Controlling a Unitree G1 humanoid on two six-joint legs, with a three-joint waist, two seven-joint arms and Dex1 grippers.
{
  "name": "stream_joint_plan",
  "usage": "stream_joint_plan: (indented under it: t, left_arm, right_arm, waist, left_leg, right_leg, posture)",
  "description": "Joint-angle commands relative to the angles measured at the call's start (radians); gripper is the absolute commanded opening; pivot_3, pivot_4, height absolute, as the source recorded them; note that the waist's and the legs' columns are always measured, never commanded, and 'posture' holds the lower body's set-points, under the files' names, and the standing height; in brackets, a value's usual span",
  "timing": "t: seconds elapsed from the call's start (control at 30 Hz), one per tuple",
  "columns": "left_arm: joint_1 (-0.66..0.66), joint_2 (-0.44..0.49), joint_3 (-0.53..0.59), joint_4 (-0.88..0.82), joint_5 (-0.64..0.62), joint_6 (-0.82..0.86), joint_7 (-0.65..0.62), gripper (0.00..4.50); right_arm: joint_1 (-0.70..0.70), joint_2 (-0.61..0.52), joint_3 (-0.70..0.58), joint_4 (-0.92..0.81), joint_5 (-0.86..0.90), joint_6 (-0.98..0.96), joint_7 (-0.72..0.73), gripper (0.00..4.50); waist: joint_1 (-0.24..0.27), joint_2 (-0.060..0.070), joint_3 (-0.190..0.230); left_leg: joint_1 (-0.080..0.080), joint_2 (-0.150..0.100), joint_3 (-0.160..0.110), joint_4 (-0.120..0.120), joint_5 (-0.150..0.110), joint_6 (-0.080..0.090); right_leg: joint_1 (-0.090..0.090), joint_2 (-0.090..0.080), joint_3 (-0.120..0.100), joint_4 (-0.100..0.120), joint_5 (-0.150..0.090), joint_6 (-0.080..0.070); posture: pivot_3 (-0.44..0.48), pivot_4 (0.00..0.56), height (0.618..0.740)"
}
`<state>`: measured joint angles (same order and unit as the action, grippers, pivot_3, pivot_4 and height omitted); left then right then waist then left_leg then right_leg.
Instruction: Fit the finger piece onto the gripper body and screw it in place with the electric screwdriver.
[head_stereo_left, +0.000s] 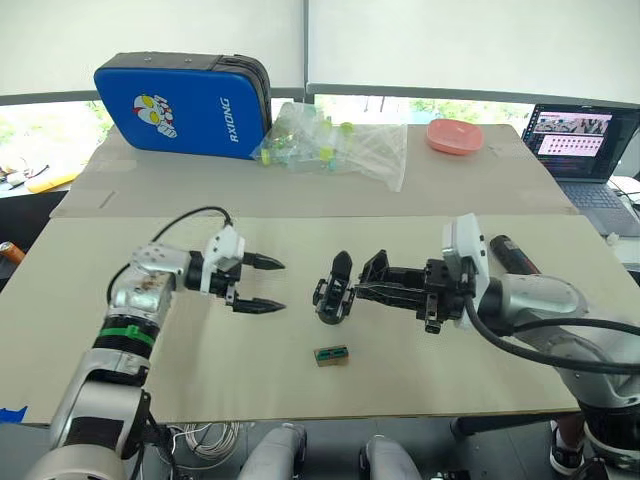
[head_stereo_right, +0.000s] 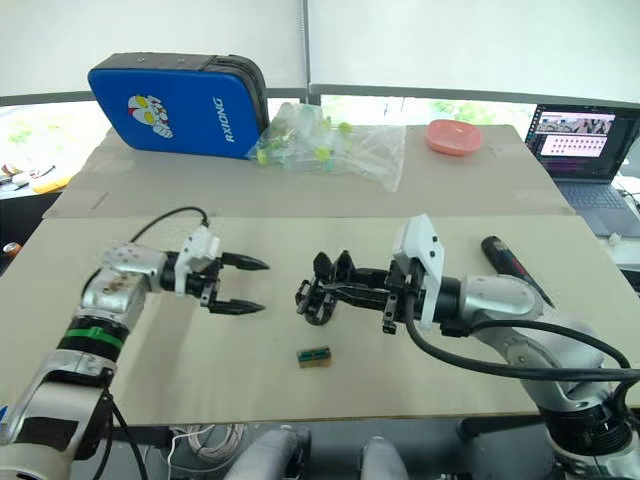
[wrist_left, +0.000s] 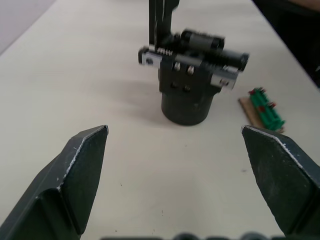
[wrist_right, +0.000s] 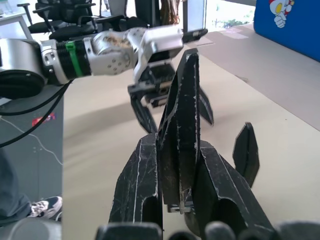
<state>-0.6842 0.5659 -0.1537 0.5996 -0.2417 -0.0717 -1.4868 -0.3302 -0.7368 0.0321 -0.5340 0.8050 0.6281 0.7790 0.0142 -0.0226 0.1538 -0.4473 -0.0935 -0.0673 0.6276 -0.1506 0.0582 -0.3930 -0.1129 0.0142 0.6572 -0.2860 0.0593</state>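
Observation:
The gripper body (head_stereo_left: 333, 297) stands mid-table on its round base, with one pointed finger upright; it also faces my left wrist camera (wrist_left: 186, 75). My right gripper (head_stereo_left: 366, 290) reaches in from the right and is shut on the finger piece (wrist_right: 183, 115), a black pointed wedge held right beside the body's linkage. To the body's left my left gripper (head_stereo_left: 262, 285) hovers open and empty, a short gap from it. The electric screwdriver (head_stereo_left: 512, 253) lies on the table behind my right forearm.
A small green-brown block (head_stereo_left: 331, 355) lies just in front of the gripper body. At the back stand a blue case (head_stereo_left: 185, 105), a clear plastic bag of small parts (head_stereo_left: 335, 145), a pink bowl (head_stereo_left: 454, 135) and an open laptop (head_stereo_left: 585, 140) at far right.

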Motion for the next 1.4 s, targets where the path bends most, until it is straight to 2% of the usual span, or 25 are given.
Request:
stream_joint_plan:
  t: [0.03, 0.4, 0.83, 0.93, 0.97, 1.03, 1.4]
  left_arm:
    - [-0.010, -0.057, -0.007, 0.052, 0.040, -0.092, 0.048, 4.50]
    - [-0.042, -0.232, -0.047, 0.187, 0.134, -0.219, 0.131, 4.50]
    - [-0.049, -0.276, -0.047, 0.189, 0.151, -0.187, 0.145, 4.50]
    - [-0.048, -0.279, -0.053, 0.187, 0.156, -0.179, 0.134, 3.75]
    - [-0.048, -0.281, -0.055, 0.189, 0.161, -0.176, 0.139, 3.18]
    - [-0.046, -0.283, -0.058, 0.195, 0.170, -0.173, 0.145, 2.37]
    - [-0.029, -0.275, -0.070, 0.175, 0.177, -0.176, 0.134, 2.31]
  right_arm:
    - [0.014, 0.022, -0.001, -0.006, -0.051, -0.075, 0.038, 0.42]
    - [0.075, 0.039, 0.037, -0.045, -0.128, -0.122, 0.127, 0.42]
    - [0.077, 0.053, 0.041, -0.049, -0.148, -0.112, 0.128, 0.42]
    - [0.078, 0.058, 0.043, -0.044, -0.153, -0.114, 0.129, 0.42]
    - [0.078, 0.060, 0.043, -0.042, -0.156, -0.114, 0.129, 0.42]
    - [0.077, 0.063, 0.043, -0.038, -0.159, -0.115, 0.129, 0.42]
    - [-0.007, 0.140, 0.103, 0.101, -0.272, -0.209, 0.150, 0.42]
  waist:
    - [0.000, 0.000, 0.000]
    - [-0.002, 0.000, 0.000]
    - [-0.001, 0.000, 0.000]
    - [0.000, 0.000, 0.000]
    - [0.000, 0.000, 0.000]
    - [0.000, 0.000, 0.000]
    - [-0.002, 0.000, 0.000]
  left_leg:
    - [0.000, 0.000, 0.000, 0.000, 0.000, 0.000]
    - [0.000, 0.000, 0.000, 0.001, 0.000, 0.000]
    - [0.000, 0.000, 0.000, 0.002, 0.000, 0.000]
    - [0.001, -0.001, 0.000, 0.002, 0.000, 0.000]
    - [0.001, -0.001, 0.000, 0.002, 0.000, 0.000]
    - [0.001, -0.001, 0.000, 0.003, 0.000, 0.000]
    - [0.002, -0.001, 0.000, 0.003, 0.000, 0.000]
  right_leg:
    - [0.000, 0.000, 0.000, 0.000, 0.000, 0.000]
    - [0.003, 0.003, -0.002, 0.003, 0.000, 0.000]
    - [0.003, 0.005, -0.002, 0.004, 0.000, 0.000]
    - [0.003, 0.005, -0.002, 0.004, 0.000, 0.000]
    - [0.004, 0.005, -0.002, 0.004, 0.000, 0.000]
    - [0.004, 0.005, -0.002, 0.004, 0.000, 0.000]
    - [0.003, 0.006, -0.002, 0.005, 0.000, 0.000]
  posture:
    - [0.000, 0.150, 0.740]
    - [0.000, 0.150, 0.740]
    - [0.000, 0.150, 0.740]
    - [0.000, 0.150, 0.740]
    - [0.000, 0.150, 0.740]
    - [0.000, 0.150, 0.740]
    - [0.000, 0.150, 0.740]
